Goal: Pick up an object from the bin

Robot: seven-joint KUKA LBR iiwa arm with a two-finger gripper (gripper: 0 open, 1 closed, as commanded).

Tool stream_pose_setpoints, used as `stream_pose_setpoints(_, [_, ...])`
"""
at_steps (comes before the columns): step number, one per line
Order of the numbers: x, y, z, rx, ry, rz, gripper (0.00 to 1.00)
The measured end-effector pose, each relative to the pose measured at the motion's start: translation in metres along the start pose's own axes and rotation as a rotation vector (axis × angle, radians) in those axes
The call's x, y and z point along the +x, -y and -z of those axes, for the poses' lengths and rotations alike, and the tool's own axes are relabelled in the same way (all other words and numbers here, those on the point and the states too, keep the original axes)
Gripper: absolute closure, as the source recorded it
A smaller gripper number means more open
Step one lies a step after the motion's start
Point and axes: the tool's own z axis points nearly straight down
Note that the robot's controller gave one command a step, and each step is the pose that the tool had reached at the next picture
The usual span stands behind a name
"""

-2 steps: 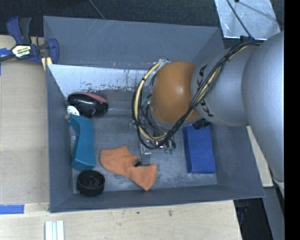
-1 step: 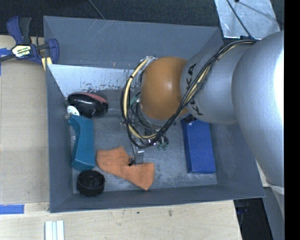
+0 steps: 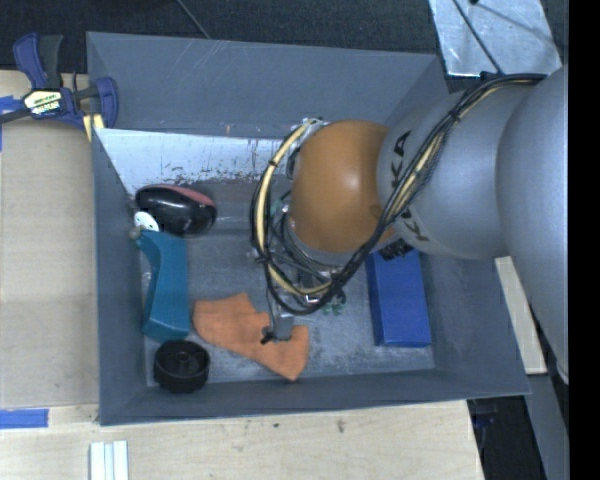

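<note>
The jaws stand over the right end of one orange cloth, near-middle of the bin — how far open, I cannot tell. The cloth's long axis runs far-left to near-right. Also one blue block, one teal handle, one black cap.

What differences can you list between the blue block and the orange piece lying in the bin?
Shape: the blue block is a straight-edged rectangle; the orange piece is irregular with rounded edges. Place: the blue block lies at the right of the bin, apart from the gripper; the orange piece lies near the front, under the gripper. Both lie flat on the bin floor.
</note>
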Motion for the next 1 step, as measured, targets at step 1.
stream_pose_setpoints(1, [0.0045, -0.0157, -0.0208, -0.001, 0.004, 0.035, 0.00])
